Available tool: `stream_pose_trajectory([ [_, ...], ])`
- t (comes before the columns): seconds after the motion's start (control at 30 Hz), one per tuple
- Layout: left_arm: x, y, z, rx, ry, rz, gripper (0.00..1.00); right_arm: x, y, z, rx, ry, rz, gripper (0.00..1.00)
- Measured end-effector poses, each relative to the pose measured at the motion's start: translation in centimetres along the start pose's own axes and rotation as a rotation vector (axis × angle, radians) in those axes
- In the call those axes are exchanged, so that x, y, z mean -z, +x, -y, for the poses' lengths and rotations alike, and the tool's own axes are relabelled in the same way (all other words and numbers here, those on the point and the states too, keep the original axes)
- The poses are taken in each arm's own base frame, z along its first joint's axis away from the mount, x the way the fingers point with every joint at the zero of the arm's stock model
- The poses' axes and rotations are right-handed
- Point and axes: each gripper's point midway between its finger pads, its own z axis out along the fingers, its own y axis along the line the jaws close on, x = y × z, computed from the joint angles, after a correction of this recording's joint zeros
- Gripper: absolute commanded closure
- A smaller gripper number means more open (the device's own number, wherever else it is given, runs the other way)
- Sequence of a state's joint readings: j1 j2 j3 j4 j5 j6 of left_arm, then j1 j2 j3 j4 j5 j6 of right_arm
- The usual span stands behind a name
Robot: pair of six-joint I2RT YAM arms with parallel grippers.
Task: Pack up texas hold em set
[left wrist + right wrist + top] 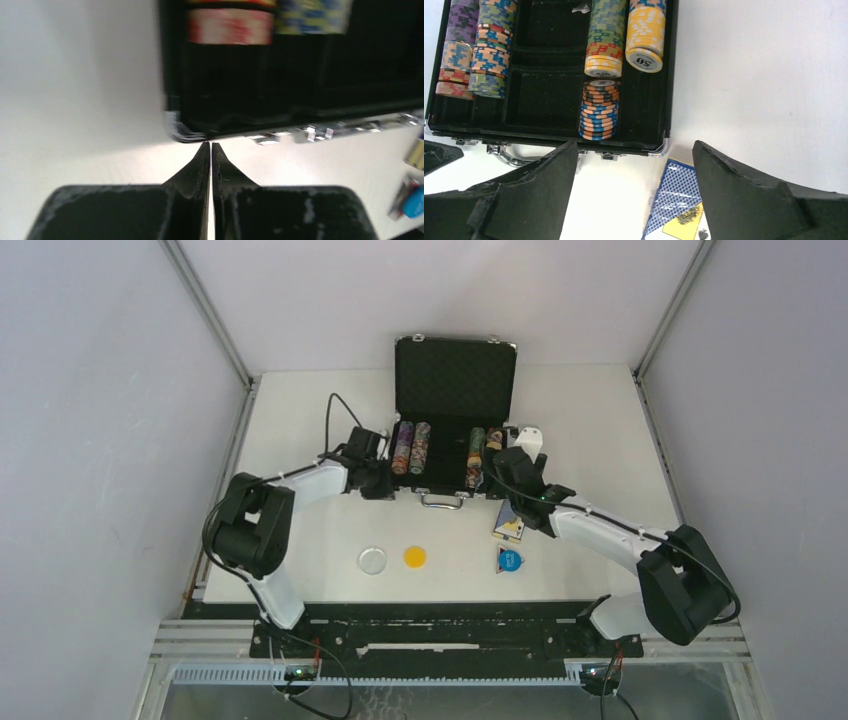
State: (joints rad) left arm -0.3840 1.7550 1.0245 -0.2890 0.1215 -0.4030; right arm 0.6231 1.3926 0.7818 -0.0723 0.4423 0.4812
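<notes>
White table (pixel 600 440), pale walls (pixel 100 390) enclosing; case (pixel 455 378) lying open at far centre, chips (pixel 411 447) inside.
Left pincer (pixel 210 146) sitting closed, empty, by case corner; right pincer (pixel 634 147) gaping wide, empty, hovering near deck (pixel 674 200).

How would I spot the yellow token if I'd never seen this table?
Find the open black briefcase. In front of its handle lie two small discs: the yellow token is the right-hand one, opaque, beside a clear token.

The left pincer (pixel 210 146) has its fingers pressed together, tips right at the near corner of the black briefcase (pixel 300 80). Blurred chip rolls (pixel 230 25) lie inside it, and bare white tabletop (pixel 75 100) spreads to the left.
</notes>
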Motion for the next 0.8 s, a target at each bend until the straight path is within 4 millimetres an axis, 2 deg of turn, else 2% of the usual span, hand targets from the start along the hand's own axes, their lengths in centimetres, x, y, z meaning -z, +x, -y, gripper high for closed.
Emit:
stream_pose_trajectory([
  [0.13,0.3,0.4,2.5,-0.031,0.062,0.01,0.7,0.7,0.1,0.6,-0.005,0.008,-0.001,0.0],
  [0.23,0.9,0.4,3.1,-0.024,0.084,0.025,0.46,0.8,2.5,1.7,-0.01,0.032,-0.052,0.0],
  [0.37,2.3,1.0,2.5,-0.013,0.057,0.058,0.23,1.3,6.2,3.2,0.009,0.09,-0.124,0.0],
  [0.5,3.6,1.4,3.0,-0.043,0.039,0.1,0.16,1.5,9.0,3.5,0.045,0.144,-0.171,0.0],
  [0.67,4.2,2.2,5.2,-0.099,0.068,0.11,0.13,1.1,9.1,3.8,0.03,0.215,-0.129,0.14],
  [0.73,4.2,2.4,5.5,-0.108,0.072,0.107,0.12,1.2,9.1,3.8,0.024,0.224,-0.121,0.16],
  [0.8,4.2,2.4,5.5,-0.109,0.069,0.11,0.11,1.2,9.1,4.0,0.008,0.243,-0.11,0.13],
])
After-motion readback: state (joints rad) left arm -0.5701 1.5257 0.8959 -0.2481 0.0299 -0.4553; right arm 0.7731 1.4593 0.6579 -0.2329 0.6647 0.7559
